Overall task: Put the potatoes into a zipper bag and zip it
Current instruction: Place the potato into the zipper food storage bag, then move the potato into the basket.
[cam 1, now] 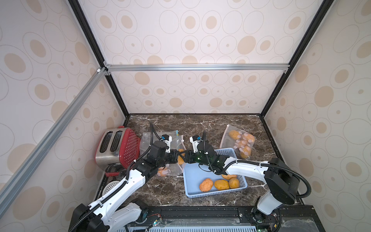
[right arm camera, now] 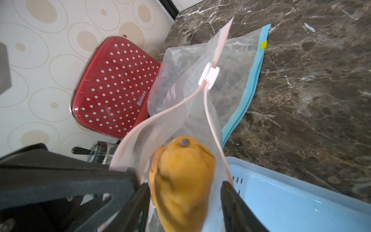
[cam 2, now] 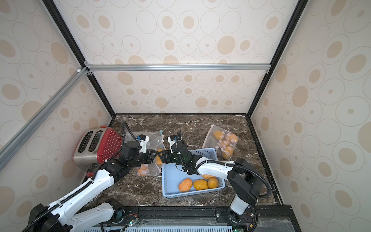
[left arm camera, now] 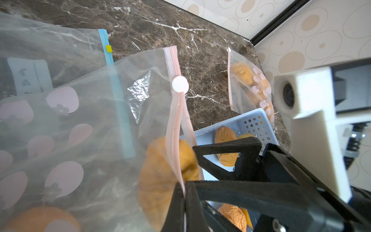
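My left gripper (left arm camera: 184, 192) is shut on the pink zip rim of a clear zipper bag (left arm camera: 80, 130) printed with pale pink shapes, holding one side of its mouth up. The mouth gapes and its white slider (right arm camera: 208, 75) sits partway along the zip. A wrinkly orange potato (right arm camera: 182, 170) stands in the mouth between the fingers of my open right gripper (right arm camera: 184, 183), with a gap to one finger. In a top view the two grippers meet at the blue basket's left corner (cam 1: 181, 155). Another potato (cam 1: 163, 171) lies low in the bag. Several potatoes (cam 1: 206, 184) lie in the basket (cam 1: 192, 174).
A second clear bag (cam 1: 240, 143) filled with potatoes lies at the back right. A flat bag with a blue zip (right arm camera: 251, 84) lies under the held one. A red and steel toaster (cam 1: 118, 146) stands at the left, with a white round strainer (cam 1: 111, 185) nearer the front.
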`<state>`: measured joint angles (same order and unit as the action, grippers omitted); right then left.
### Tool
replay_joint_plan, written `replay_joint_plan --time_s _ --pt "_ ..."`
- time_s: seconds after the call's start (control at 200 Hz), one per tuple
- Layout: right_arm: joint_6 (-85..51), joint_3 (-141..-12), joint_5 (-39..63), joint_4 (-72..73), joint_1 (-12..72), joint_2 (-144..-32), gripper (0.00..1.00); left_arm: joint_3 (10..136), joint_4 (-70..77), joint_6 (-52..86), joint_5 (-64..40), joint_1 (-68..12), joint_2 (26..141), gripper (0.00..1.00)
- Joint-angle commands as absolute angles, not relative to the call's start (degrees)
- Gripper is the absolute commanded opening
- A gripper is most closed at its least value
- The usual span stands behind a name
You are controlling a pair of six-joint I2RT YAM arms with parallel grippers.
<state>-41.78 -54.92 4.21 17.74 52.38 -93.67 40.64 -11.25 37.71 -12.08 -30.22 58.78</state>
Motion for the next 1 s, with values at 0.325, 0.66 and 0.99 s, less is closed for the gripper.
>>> replay_joint_plan --time_s 0.325,0.66,0.99 --pt "-37.3 -54.2 3.6 16.9 52.4 -88.2 0.66 41.5 -12.5 36.2 -9.9 -30.1 57.7 0.00" --pt "-22.3 -45.5 -8.6 9.1 52.3 -71.5 0.67 43.6 -18.6 31.7 -2.2 -30.0 55.5 0.00" --pt "-18.1 -36.6 -21.6 -11.4 47.1 -50.8 0.75 39.8 -17.9 28.0 -1.3 -30.0 53.0 0.00"
